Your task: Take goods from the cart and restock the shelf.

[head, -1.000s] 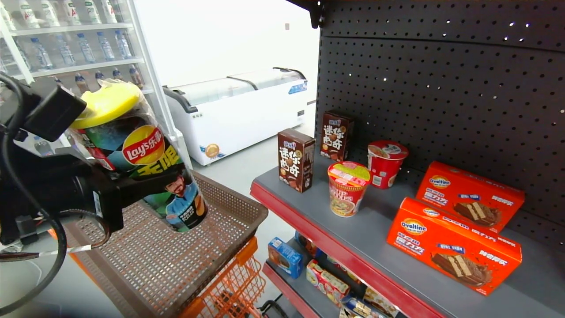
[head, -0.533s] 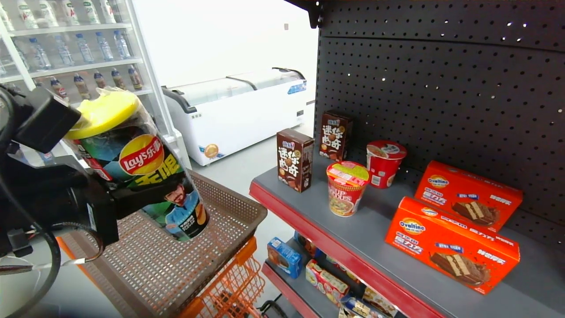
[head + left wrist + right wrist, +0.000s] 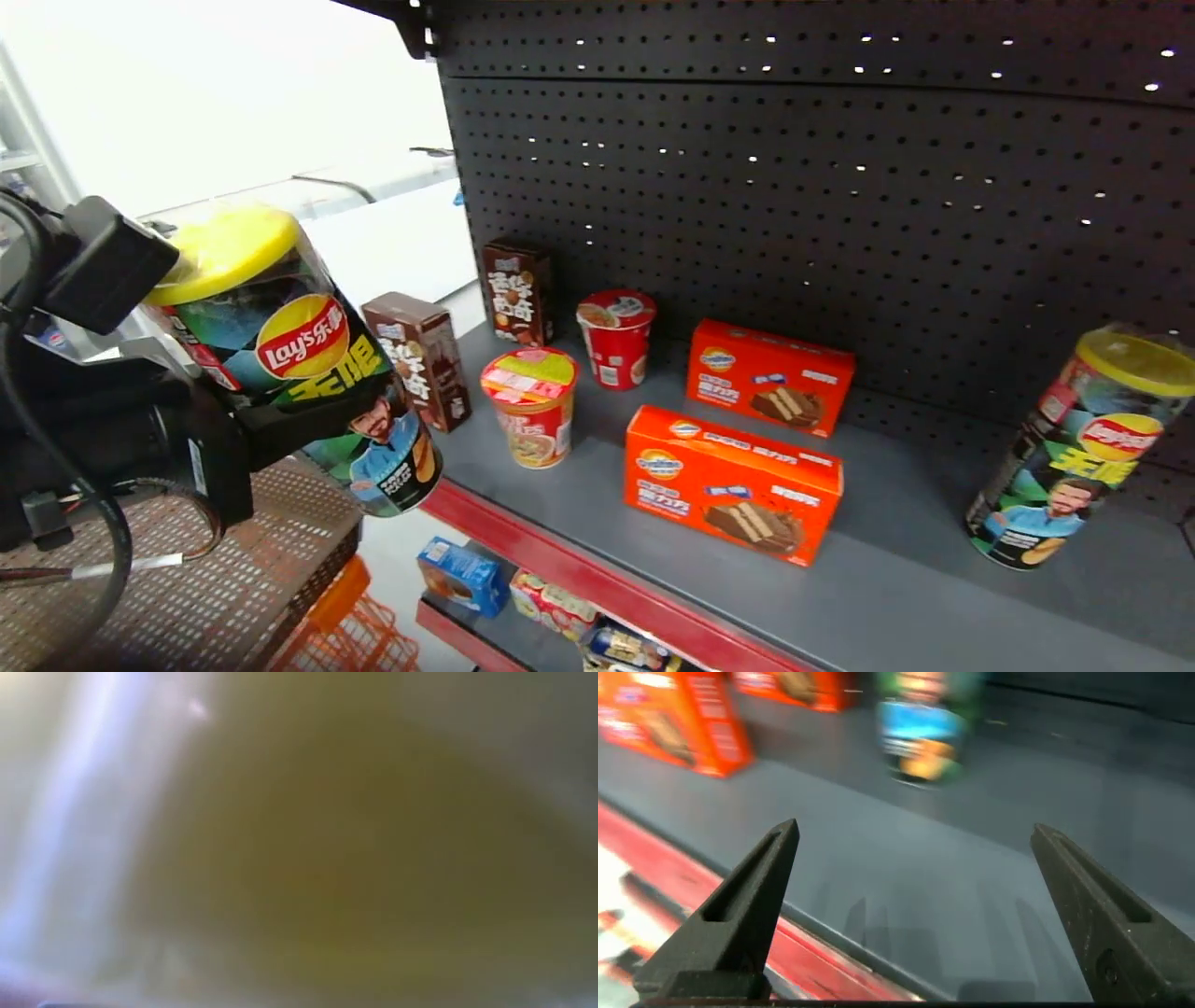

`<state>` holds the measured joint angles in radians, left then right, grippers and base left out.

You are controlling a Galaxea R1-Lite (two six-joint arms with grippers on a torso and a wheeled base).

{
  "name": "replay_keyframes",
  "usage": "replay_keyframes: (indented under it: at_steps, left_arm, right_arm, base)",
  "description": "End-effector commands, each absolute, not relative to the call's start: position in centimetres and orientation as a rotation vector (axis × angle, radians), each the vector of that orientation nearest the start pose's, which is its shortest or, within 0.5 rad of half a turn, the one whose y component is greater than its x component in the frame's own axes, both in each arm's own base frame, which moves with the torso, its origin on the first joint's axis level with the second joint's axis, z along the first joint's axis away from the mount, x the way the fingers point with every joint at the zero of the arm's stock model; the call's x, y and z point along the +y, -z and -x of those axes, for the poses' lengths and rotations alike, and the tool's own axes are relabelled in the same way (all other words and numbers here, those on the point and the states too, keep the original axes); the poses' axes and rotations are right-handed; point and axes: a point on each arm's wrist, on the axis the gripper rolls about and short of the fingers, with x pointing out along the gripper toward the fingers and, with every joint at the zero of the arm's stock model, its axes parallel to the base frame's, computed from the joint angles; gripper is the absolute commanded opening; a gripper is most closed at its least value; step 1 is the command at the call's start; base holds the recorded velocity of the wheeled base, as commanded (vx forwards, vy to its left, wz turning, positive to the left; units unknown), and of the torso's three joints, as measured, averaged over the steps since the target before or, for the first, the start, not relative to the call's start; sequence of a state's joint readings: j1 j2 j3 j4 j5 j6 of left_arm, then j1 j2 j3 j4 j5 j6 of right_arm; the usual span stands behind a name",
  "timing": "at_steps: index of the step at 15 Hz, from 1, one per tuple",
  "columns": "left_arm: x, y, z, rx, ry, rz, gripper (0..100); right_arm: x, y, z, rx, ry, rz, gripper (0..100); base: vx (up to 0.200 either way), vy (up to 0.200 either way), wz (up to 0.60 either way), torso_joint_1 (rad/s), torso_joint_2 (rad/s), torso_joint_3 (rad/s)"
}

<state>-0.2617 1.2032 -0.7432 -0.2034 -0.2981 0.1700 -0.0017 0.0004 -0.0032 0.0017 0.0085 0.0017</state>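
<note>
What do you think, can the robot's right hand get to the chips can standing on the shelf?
Probably yes. The right hand is open and points at the chips can standing ahead. Only bare shelf lies between them; the orange boxes sit off to the side.

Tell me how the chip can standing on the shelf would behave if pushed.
The chip can is tall and narrow, so a high push would likely tip it. Being round, it would probably roll along the shelf once down. Its glossy film looks slippery.
</note>
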Motion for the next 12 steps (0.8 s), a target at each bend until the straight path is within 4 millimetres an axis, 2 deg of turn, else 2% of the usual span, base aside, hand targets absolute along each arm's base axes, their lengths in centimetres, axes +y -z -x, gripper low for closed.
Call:
replay_keyframes:
  at_steps: [1, 5, 8, 12]
  left_arm:
    - [-5.3, -24.4, -17.3, 0.213, 0.578, -0.160, 0]
    - [-5.3, -24.9, -17.3, 0.194, 0.572, -0.159, 0]
    - [-5.0, -26.7, -16.5, 0.118, 0.560, -0.162, 0]
    - [-4.8, -27.2, -15.5, 0.085, 0.560, -0.162, 0]
  right_arm:
    - [0.0, -7.6, 2.3, -0.002, -0.008, -0.002, 100]
    - [0.0, -7.6, 2.3, -0.002, -0.008, -0.002, 100]
    - [0.0, -7.6, 2.3, -0.002, -0.008, -0.002, 100]
    - [0.0, -7.6, 2.3, -0.002, -0.008, -0.002, 100]
  base:
    - [0.000, 0.000, -0.60, 0.002, 0.00, 0.007]
    - [0.000, 0.000, -0.60, 0.005, 0.00, 0.005]
    - [0.000, 0.000, 0.00, 0.000, 0.00, 0.000]
    - [0.000, 0.000, 0.00, 0.000, 0.00, 0.000]
